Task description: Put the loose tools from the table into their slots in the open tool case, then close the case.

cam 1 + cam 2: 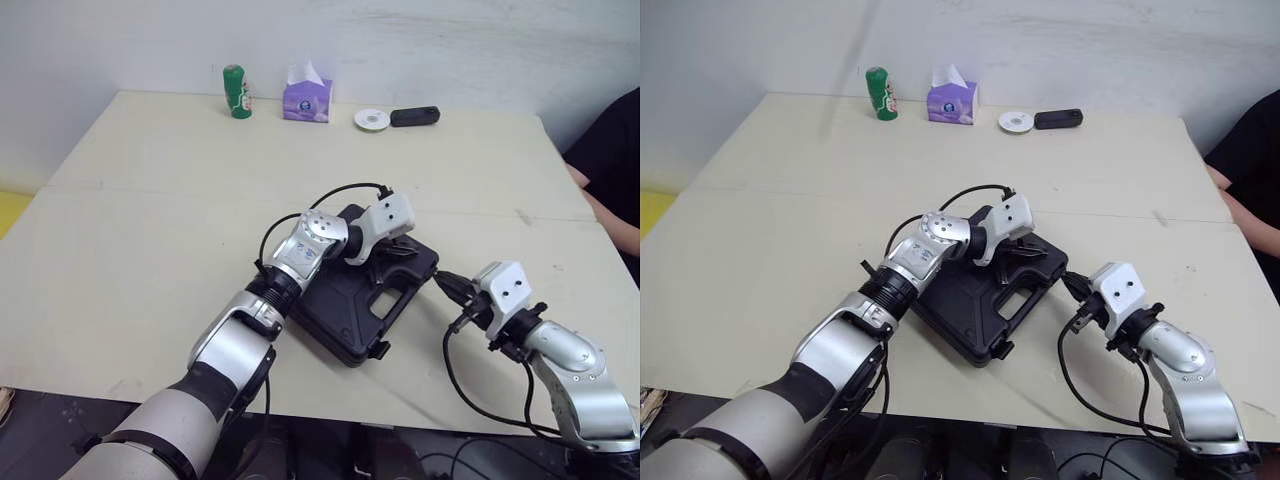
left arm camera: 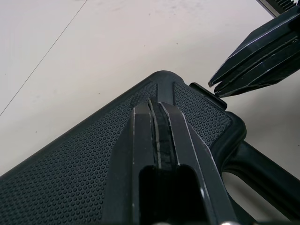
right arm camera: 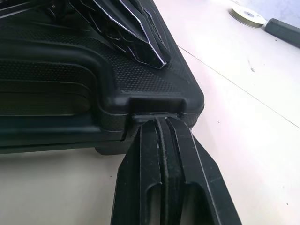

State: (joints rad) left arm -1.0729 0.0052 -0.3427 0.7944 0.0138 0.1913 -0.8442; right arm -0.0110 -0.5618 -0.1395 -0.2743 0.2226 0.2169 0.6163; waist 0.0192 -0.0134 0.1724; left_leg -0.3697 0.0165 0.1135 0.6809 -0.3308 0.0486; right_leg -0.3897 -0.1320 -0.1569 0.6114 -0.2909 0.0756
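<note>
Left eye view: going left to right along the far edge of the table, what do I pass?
Green can → purple tissue box → white disc → black oblong device. The last two lie right next to each other.

The tool case [image 1: 350,305] lies on the table [image 1: 150,200] near its near edge, about midway from left to right (lid down on the base). The left gripper [image 2: 159,105] rests on the lid at the case's far end. The right gripper [image 3: 161,123] touches the case's right corner from the right. Along the table's far edge, from left to right, stand a can [image 1: 236,92], a tissue box [image 1: 307,100], a disc [image 1: 372,119] and an oblong thing [image 1: 414,116]. A person [image 1: 610,170] is beside the table's right edge.
</note>
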